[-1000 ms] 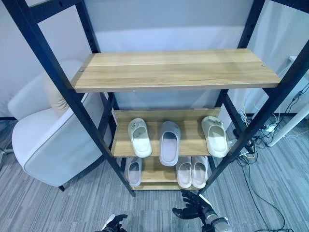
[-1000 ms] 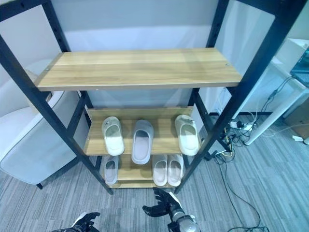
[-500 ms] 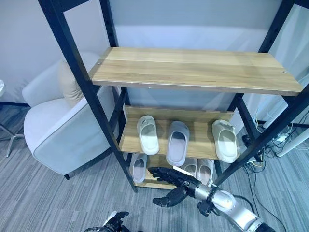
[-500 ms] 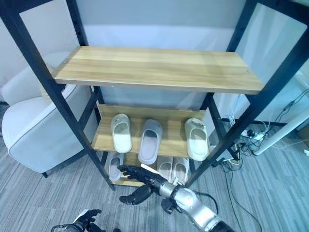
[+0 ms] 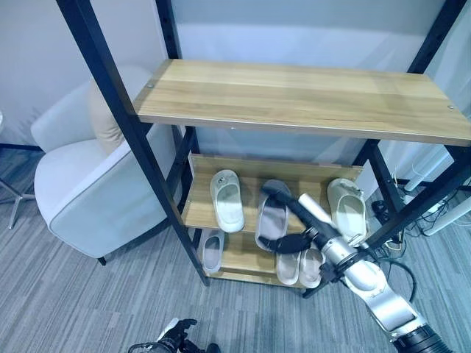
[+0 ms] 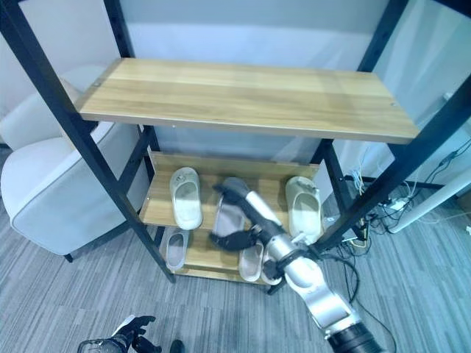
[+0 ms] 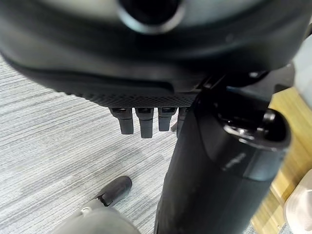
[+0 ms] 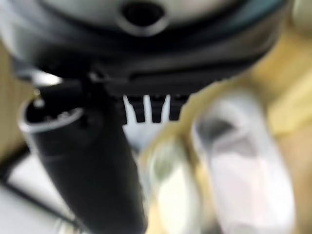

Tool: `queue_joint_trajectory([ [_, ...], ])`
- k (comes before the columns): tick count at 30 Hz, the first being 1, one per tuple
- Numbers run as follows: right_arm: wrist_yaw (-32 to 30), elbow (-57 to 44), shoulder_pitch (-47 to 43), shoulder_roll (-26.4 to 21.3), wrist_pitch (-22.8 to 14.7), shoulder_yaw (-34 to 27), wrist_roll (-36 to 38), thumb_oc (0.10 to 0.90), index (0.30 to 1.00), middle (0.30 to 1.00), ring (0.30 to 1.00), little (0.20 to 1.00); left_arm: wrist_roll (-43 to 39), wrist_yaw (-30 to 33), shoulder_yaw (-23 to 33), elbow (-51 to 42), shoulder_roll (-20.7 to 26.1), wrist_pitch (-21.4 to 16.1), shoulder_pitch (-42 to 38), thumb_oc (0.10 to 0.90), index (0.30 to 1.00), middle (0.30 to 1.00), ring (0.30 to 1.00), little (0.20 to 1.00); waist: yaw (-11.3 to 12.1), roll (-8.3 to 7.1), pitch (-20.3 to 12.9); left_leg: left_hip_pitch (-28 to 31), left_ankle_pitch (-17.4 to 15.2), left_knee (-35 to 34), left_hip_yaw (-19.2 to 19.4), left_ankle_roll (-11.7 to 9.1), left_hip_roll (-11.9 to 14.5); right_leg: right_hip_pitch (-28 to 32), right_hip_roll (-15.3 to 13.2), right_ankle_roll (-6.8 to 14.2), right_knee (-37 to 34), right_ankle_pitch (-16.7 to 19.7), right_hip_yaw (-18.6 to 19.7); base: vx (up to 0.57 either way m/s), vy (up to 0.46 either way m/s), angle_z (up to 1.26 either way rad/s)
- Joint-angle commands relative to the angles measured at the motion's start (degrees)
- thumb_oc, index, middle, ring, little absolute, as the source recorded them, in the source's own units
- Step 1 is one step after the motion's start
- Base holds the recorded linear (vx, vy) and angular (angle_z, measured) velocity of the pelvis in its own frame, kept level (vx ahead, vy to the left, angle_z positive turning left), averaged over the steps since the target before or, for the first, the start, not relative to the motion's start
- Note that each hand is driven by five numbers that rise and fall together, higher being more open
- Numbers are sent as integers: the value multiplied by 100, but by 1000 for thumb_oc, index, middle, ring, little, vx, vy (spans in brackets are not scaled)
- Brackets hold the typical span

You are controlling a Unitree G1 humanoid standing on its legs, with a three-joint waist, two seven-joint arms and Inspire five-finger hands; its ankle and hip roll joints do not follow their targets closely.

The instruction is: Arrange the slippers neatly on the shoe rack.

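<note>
My right hand (image 5: 288, 220) over grey slipper (image 5: 271, 220) on middle shelf (image 5: 197, 213) of shoe rack (image 5: 294, 99), fingers straight, thumb spread, nothing held. Slipper looks light, soft foam, bendy; best pinch across strap or side edge. Left hand (image 5: 171, 340) low, fingers relaxed.

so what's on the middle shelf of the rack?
On the middle shelf: a cream slipper at left, a grey slipper in the middle, another cream slipper at right. The right hand reaches over the grey one, covering part of it.
</note>
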Motion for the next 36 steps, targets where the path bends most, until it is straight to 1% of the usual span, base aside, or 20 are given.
queue_joint_trajectory([
  [1,-619,-548,-505,9,-723,-528,-646,800,900,900,900,900,126,19,-202,542,-279,-24,-142,800,900,900,900,900,297,-161,38,157,-458,18,108,-94,-6,-130,-310,597,26,23,-70,26,14,8],
  [2,-905,-331,-490,-175,-702,-881,-910,800,900,900,900,900,177,14,-224,412,-222,-85,-106,800,900,900,900,900,321,-171,72,108,-463,18,77,-92,-11,-178,-308,609,26,24,-102,7,24,9],
  [4,-1112,-35,-588,-164,-656,-1049,-755,800,900,900,900,900,132,1,-298,362,-171,-106,-116,800,900,900,900,900,364,-178,101,38,-454,18,39,-87,-25,-242,-308,609,26,33,-129,2,23,15],
  [7,-1191,275,-653,-230,-633,-1255,-619,800,900,900,900,900,10,-5,-243,361,-103,-114,-162,800,900,900,900,900,419,-197,141,-47,-446,18,-10,-92,-31,-318,-303,606,26,31,-161,8,18,7],
  [10,-1245,770,-835,-257,-602,-1254,-370,800,900,900,900,900,-151,4,-196,391,-51,-106,-226,800,900,900,900,900,479,-231,209,-148,-424,18,-59,-92,-47,-391,-298,610,26,44,-183,-6,10,4],
  [14,-1293,1057,-945,-321,-654,-1361,-142,800,900,900,900,900,-245,-1,-241,318,-31,-153,-271,800,900,900,900,900,501,-244,289,-298,-383,18,-116,-98,-60,-528,-302,616,26,75,-220,1,6,10],
  [17,-1357,1076,-1140,-302,-698,-1411,46,800,900,900,900,900,-320,-29,-348,243,-48,-184,-297,800,900,900,900,900,529,-228,373,-457,-341,18,-157,-101,-83,-669,-309,621,26,113,-233,-25,26,12],
  [21,-1411,1147,-1205,-243,-766,-1478,217,800,900,900,900,900,-423,-37,-412,116,-52,-189,-281,800,900,900,900,900,577,-206,385,-562,-314,18,-197,-98,-103,-767,-313,624,26,120,-253,-1,10,4],
  [22,-1422,1195,-1224,-209,-802,-1506,354,800,900,900,900,900,-476,-28,-432,18,-42,-205,-276,800,900,900,900,900,605,-187,403,-599,-300,18,-225,-97,-119,-796,-321,626,26,124,-272,6,27,8],
  [27,-1392,1417,-1238,-194,-822,-1549,547,800,900,900,900,900,-558,-93,-549,-368,46,-240,-193,800,900,900,900,900,657,-142,422,-659,-287,18,-301,-92,-148,-854,-350,634,26,132,-313,7,23,9],
  [36,-1236,2018,-1327,-196,-755,-1358,838,800,900,900,900,900,-706,-242,-818,-1097,228,-243,1,800,900,900,900,900,774,-137,543,-828,-226,18,-404,-92,-179,-993,-365,649,26,173,-389,-12,7,4],
])
